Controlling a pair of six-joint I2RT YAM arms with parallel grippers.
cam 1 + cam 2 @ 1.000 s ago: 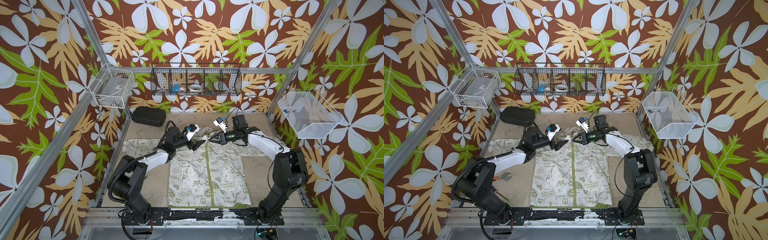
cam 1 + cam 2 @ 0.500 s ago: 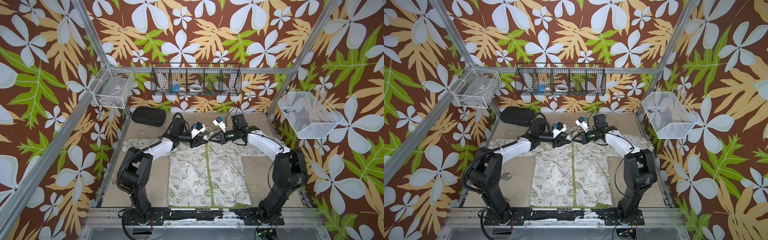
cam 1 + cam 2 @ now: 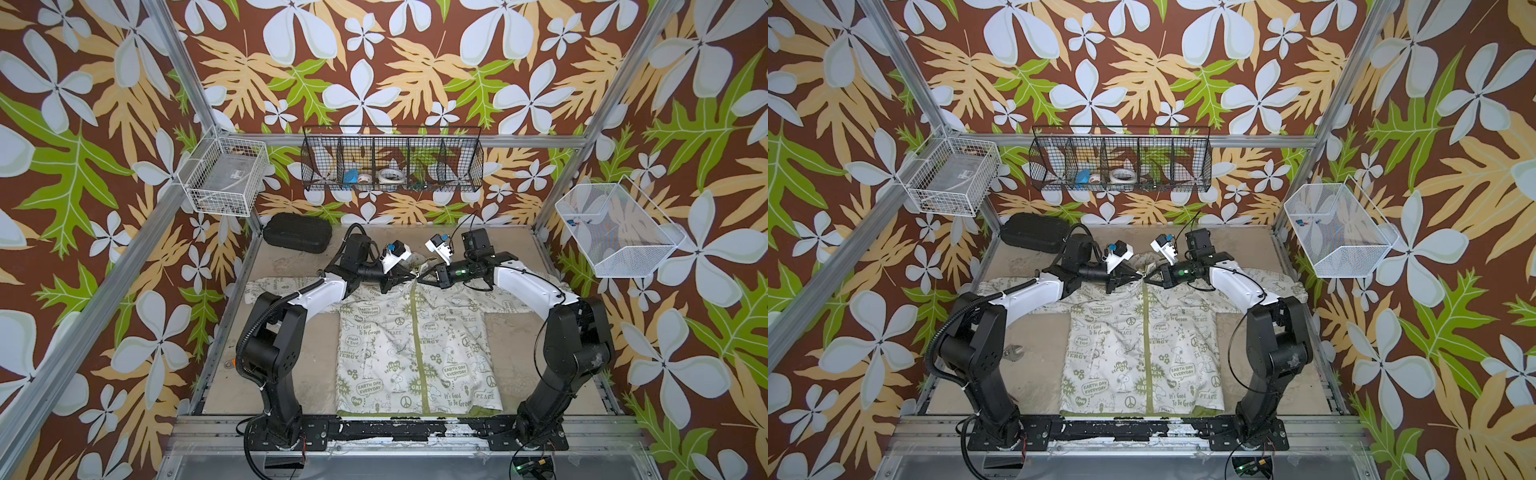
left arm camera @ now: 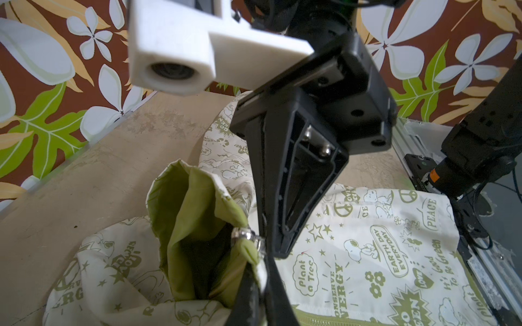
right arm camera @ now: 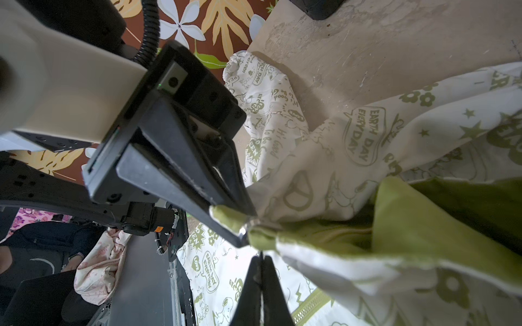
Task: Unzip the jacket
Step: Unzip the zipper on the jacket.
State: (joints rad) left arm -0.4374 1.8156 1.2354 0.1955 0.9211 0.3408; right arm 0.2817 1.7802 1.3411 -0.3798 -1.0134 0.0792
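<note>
The cream jacket (image 3: 374,353) (image 3: 1108,353) with green prints lies flat on the table, hood at the far end and its olive zipper strip (image 3: 417,345) closed. Both grippers meet at the top of the zipper. My left gripper (image 3: 412,275) (image 3: 1140,277) (image 4: 258,262) is shut on the green-lined collar edge beside the silver zipper slider (image 4: 243,234) (image 5: 248,225). My right gripper (image 3: 420,279) (image 3: 1147,281) (image 5: 260,256) is shut too, its tip at the slider and seemingly pinching the thin zipper pull. The collar is lifted well off the table between them.
A black case (image 3: 297,232) lies at the table's far left corner. A small metal tool (image 3: 1013,353) rests on the table left of the jacket. Above the table hang a black wire basket (image 3: 392,160) on the back wall and white baskets (image 3: 222,176) (image 3: 615,232) on both sides.
My left gripper moved slightly right beside the collar top and went from open to shut on it. The right gripper stayed shut at the zipper.
</note>
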